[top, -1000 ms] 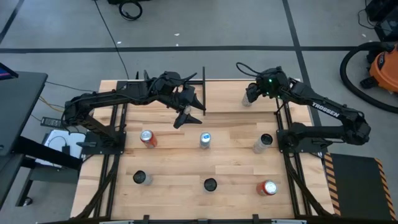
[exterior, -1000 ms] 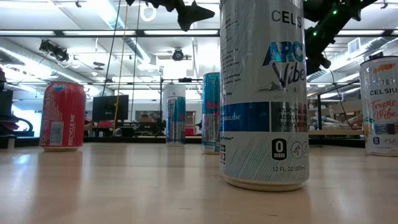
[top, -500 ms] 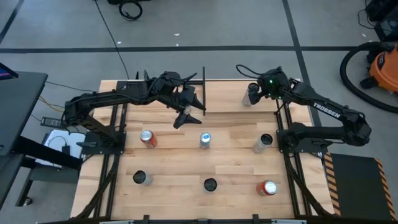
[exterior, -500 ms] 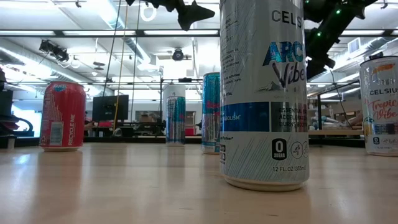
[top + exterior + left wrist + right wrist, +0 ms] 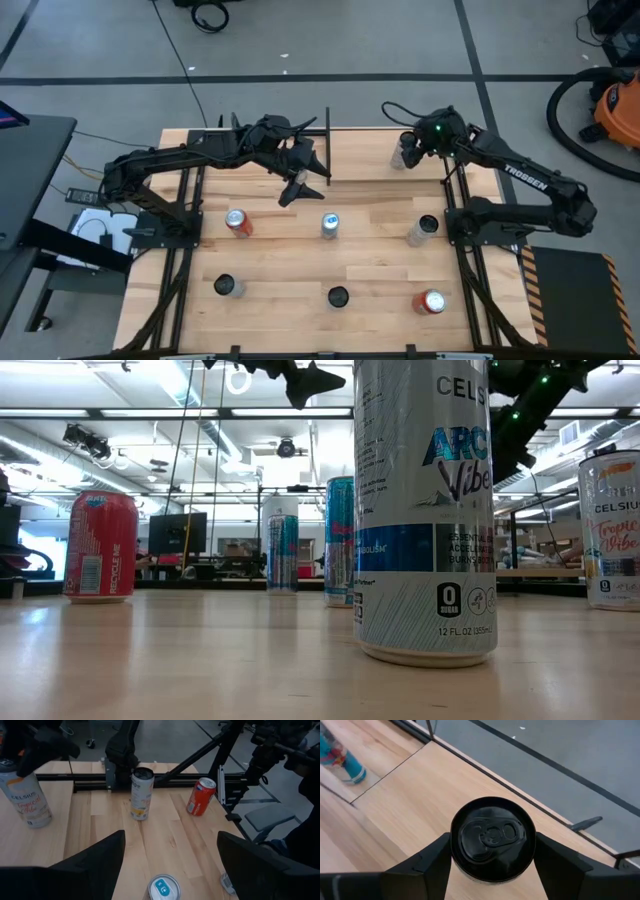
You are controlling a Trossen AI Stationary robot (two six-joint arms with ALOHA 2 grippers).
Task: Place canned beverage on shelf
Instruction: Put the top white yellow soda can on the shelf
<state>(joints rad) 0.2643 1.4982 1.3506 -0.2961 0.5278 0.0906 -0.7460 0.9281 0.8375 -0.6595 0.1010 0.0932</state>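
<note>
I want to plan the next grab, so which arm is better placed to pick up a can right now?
Right. The right gripper already brackets the black-topped can at the table's far right corner, a finger on each side. The left gripper hangs open above the table's middle with no can between its fingers.

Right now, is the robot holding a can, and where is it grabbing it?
The right gripper has its fingers on both sides of the black-topped can, near its upper rim. Whether they actually grip it cannot be told. The left gripper holds nothing.
</note>
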